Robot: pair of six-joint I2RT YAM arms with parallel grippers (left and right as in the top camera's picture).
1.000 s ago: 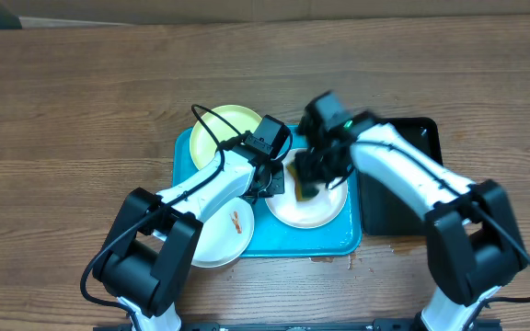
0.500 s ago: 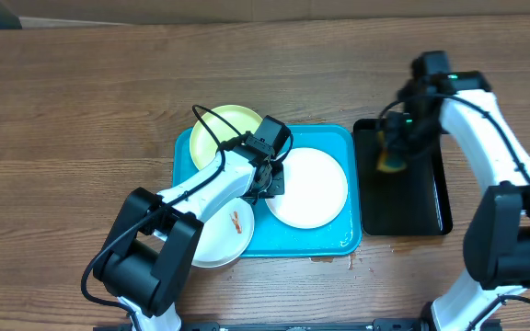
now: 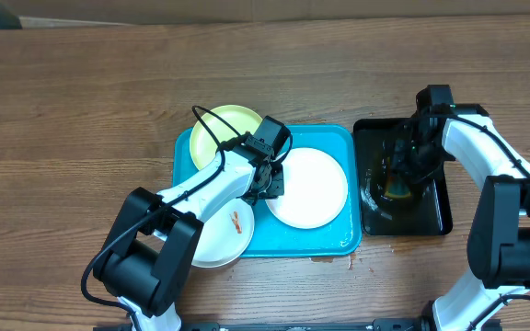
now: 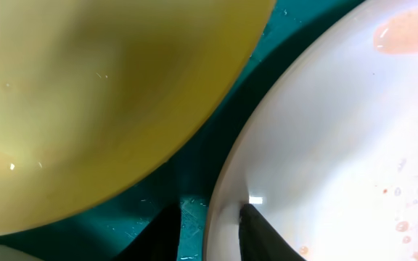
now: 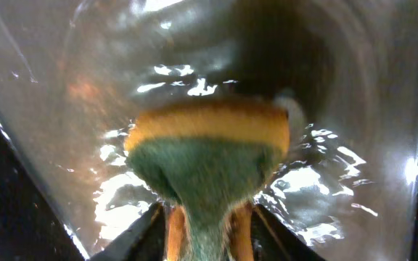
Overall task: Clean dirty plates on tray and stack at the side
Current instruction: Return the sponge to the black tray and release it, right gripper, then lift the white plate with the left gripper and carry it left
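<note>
Plates [image 3: 221,129] lie on the turquoise tray [image 3: 339,241], the left gripper [image 4: 209,228] straddling the rim of the middle white plate [image 4: 325,145], while the right gripper [image 5: 205,228], clamped on a sponge [image 5: 209,145], holds it in the wet black tray [image 3: 431,216].

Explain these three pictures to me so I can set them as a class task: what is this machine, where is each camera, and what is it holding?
It is a two-armed robot at a wooden table; each arm ends in a two-finger claw. One picture looks down from above. The other two come from cameras on the wrists. A turquoise tray holds a yellow-green plate and a white plate. Another white plate, with an orange smear, overhangs its front edge. The left claw straddles the middle white plate's rim; it is not pinching it. The right claw grips a yellow-and-green sponge in water in the black tray.
</note>
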